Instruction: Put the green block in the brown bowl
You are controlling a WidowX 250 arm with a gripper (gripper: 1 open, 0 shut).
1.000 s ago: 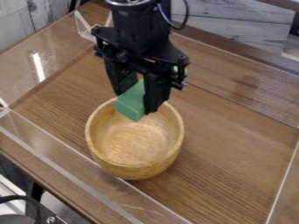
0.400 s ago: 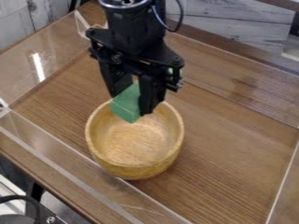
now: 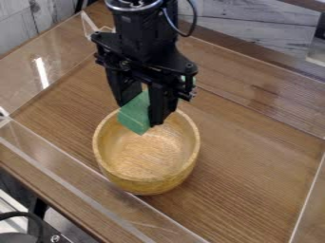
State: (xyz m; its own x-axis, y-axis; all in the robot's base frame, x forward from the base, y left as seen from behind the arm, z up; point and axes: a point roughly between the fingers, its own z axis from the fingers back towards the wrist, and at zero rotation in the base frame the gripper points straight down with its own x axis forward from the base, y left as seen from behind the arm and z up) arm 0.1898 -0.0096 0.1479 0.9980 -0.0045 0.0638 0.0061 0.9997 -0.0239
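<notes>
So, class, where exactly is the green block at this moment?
In the camera view the green block hangs near the centre, clamped in the black gripper, just above the back rim of the brown bowl on the wooden table.

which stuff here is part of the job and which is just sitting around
Part of the job:
- green block, held in the tool
- brown bowl, right under it

Just there:
- wooden table
- clear wall along the table's near edge

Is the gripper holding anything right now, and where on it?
Yes: the gripper holds the green block by its upper part, lower end hanging over the brown bowl.
</notes>
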